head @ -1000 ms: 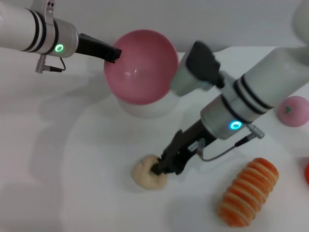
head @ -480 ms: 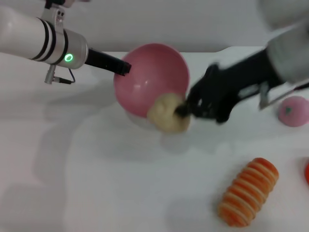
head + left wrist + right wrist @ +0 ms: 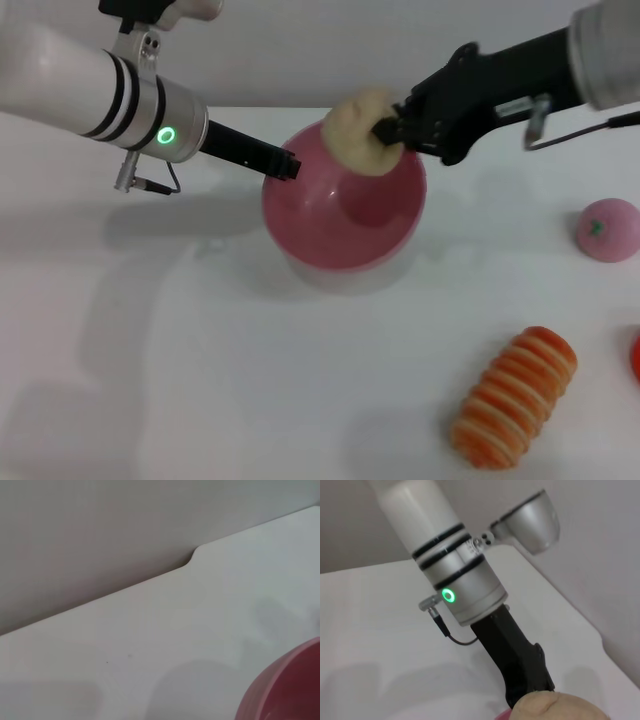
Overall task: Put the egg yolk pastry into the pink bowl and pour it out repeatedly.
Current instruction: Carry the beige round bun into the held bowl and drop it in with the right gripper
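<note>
right gripper (image 3: 385, 130) is clamped on the small pale beige dough-like egg yolk pastry (image 3: 358, 132), held over the far rim of the round pink plastic bowl (image 3: 345, 200). left gripper (image 3: 290, 166) pinches the bowl's left rim, w/ the bowl raised off the white table (image 3: 200, 380).

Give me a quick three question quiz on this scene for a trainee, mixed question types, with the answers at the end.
1. True or false: the egg yolk pastry already lies at the bottom of the pink bowl.
2. Which end effector holds the bowl's rim? A) left B) right C) neither
3. Fill in: the striped roll lies on the table, toward the robot's ____ side.

Key
1. False: the right end effector holds it in the air above the bowl's far rim.
2. A: the left end effector grips the rim on the robot's left side.
3. right, apart from the bowl, nearer the robot than the small pink ball.
</note>
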`<move>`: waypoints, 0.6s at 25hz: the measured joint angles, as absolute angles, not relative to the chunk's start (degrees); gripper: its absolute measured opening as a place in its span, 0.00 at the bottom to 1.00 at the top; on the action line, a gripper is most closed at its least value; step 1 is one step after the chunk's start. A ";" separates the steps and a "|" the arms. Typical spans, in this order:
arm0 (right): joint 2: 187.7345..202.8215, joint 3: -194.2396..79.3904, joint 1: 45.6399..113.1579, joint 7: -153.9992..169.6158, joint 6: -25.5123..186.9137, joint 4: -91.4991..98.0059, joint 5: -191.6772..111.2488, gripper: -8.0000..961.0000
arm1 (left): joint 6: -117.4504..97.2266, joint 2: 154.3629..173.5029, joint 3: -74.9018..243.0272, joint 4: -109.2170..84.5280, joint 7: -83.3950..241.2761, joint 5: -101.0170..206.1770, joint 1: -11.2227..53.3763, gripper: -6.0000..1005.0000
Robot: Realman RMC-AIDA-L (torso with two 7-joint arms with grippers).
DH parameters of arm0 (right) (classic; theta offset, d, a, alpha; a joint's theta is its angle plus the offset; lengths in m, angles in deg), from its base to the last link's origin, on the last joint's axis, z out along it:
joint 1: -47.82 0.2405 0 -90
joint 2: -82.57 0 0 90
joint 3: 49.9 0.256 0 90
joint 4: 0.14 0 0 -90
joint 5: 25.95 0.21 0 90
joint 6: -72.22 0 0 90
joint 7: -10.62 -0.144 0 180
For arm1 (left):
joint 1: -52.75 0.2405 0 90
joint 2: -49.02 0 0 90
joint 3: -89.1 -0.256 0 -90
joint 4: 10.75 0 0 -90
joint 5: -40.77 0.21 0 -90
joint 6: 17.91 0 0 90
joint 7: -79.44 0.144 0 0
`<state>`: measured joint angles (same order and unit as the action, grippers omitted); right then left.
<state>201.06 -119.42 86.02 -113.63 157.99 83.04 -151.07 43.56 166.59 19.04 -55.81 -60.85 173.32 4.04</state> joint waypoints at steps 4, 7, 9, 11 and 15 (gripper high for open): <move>201.07 -120.44 88.08 -112.36 154.14 75.74 -151.66 0.13 | 43.38 166.63 18.00 -56.05 -61.70 173.33 3.91 0.15; 201.12 -120.78 88.58 -110.74 152.89 73.77 -151.86 0.17 | 43.24 166.63 17.80 -56.08 -61.87 173.33 3.80 0.15; 201.20 -120.81 88.32 -109.67 152.68 73.98 -151.70 0.20 | 43.21 166.59 17.80 -56.09 -61.98 173.33 3.78 0.15; 201.21 -120.79 88.00 -108.99 152.65 74.93 -151.44 0.26 | 43.05 166.49 17.79 -56.08 -62.05 173.33 3.77 0.15; 201.30 -119.59 85.85 -108.16 151.24 79.15 -149.62 0.44 | 42.95 166.03 17.81 -55.81 -62.07 173.30 3.77 0.16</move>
<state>201.30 -119.59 85.85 -108.16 151.24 79.15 -149.62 42.95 166.03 17.81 -55.81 -62.07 173.30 3.77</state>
